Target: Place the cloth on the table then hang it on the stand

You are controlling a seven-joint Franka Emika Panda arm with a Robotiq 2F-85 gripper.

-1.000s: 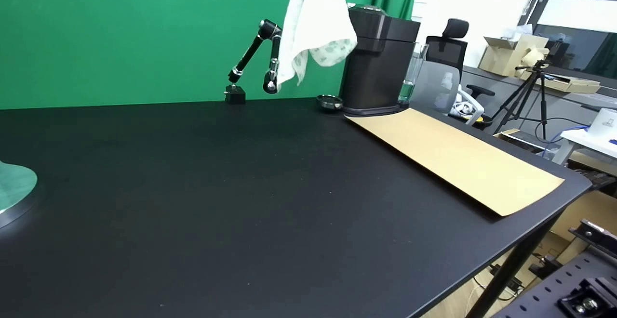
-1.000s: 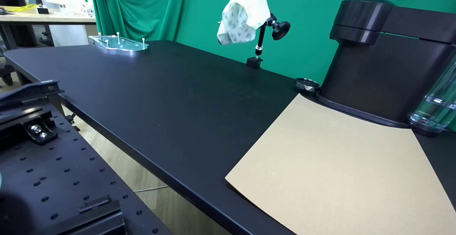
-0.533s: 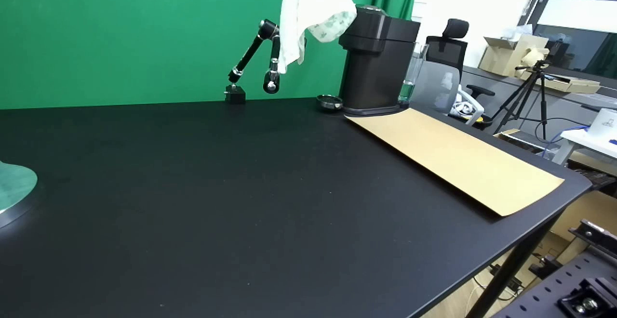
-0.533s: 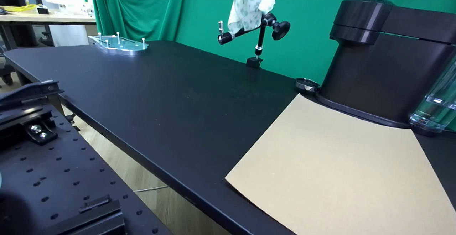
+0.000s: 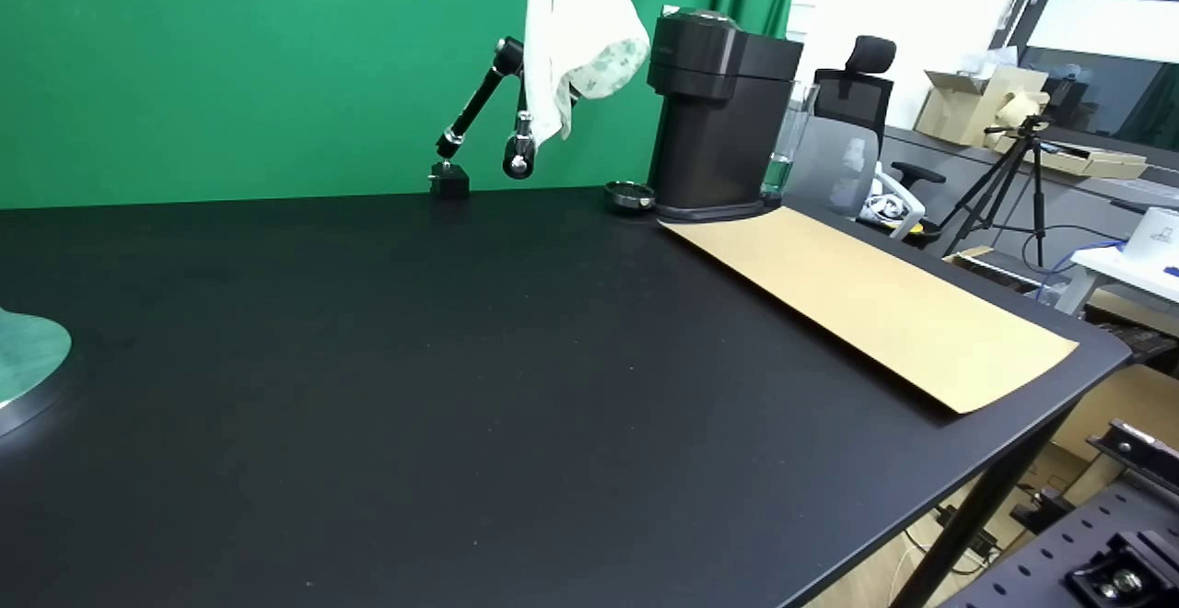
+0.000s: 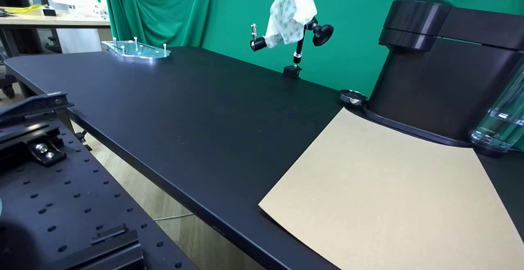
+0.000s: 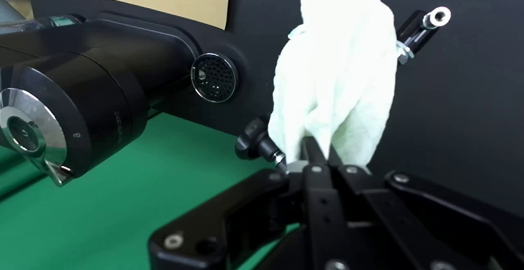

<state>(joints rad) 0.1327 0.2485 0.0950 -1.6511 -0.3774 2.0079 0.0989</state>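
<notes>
The gripper (image 7: 323, 151) has its fingers drawn nearly together, pinching the cloth (image 7: 335, 77), which bunches into folds at their tips in the wrist view. The cloth hangs in the air above the table (image 5: 414, 359), its upper end running past the top edge of both exterior views, a pale green print showing low on it. It hides part of the stand (image 5: 476, 103); in the wrist view a knob (image 7: 247, 140) shows to one side of the cloth and a metal tip (image 7: 436, 17) to the other. Whether cloth and stand touch, I cannot tell. Along the table's back edge, a round dish (image 5: 630, 195) sits between the stand and the machine (image 5: 709, 120), just beside the latter. A tan sheet (image 6: 380, 200) lies by the machine.
</notes>
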